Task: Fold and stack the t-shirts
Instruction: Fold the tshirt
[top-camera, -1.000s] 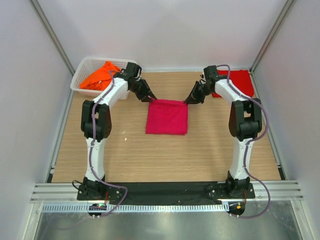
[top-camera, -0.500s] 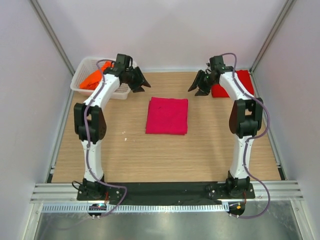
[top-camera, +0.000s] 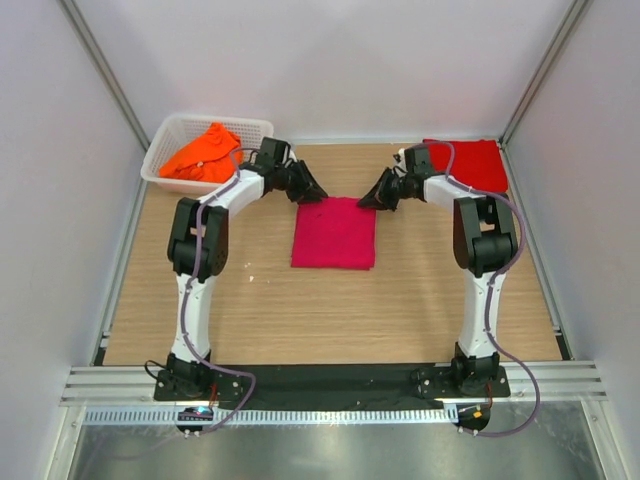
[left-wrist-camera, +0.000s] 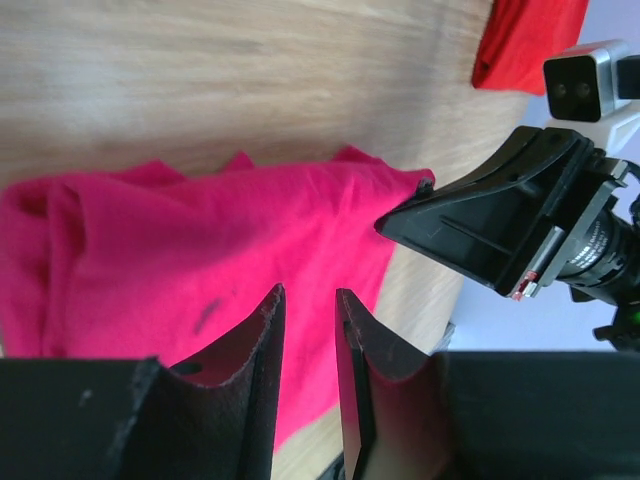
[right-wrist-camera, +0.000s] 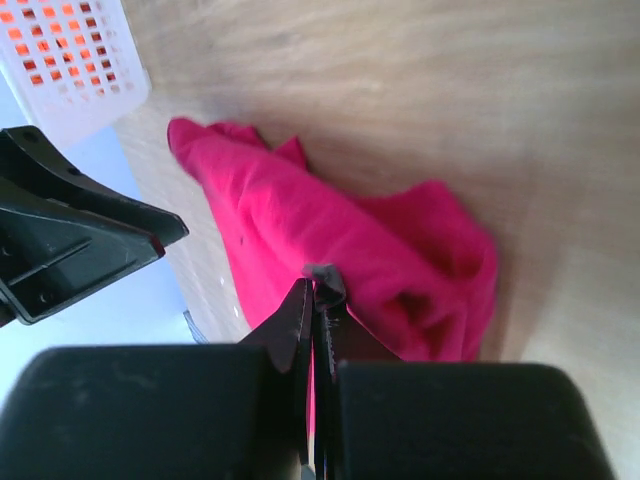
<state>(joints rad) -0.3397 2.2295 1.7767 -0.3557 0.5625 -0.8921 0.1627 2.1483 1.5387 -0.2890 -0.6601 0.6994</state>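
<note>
A magenta-pink t-shirt (top-camera: 335, 232) lies folded into a rectangle mid-table, and it fills my wrist views (left-wrist-camera: 190, 250) (right-wrist-camera: 330, 240). My left gripper (top-camera: 318, 192) (left-wrist-camera: 308, 292) sits low at its far left corner, the jaws a narrow gap apart, with cloth showing beyond the gap and none visibly pinched. At the far right corner, my right gripper (top-camera: 364, 201) (right-wrist-camera: 318, 275) is shut, its tip touching the cloth's edge. A red t-shirt (top-camera: 465, 165) (left-wrist-camera: 525, 40) lies folded at the back right. An orange t-shirt (top-camera: 200, 155) is bunched in the basket.
The white lattice basket (top-camera: 255, 125) (right-wrist-camera: 70, 60) stands at the back left corner. Grey walls close in the wooden table on three sides. Each wrist view shows the other arm's gripper close across the magenta shirt.
Both grippers lifted back off the magenta shirt and opened, then came down again to its far corners with the jaws closing. The shirt has not moved.
</note>
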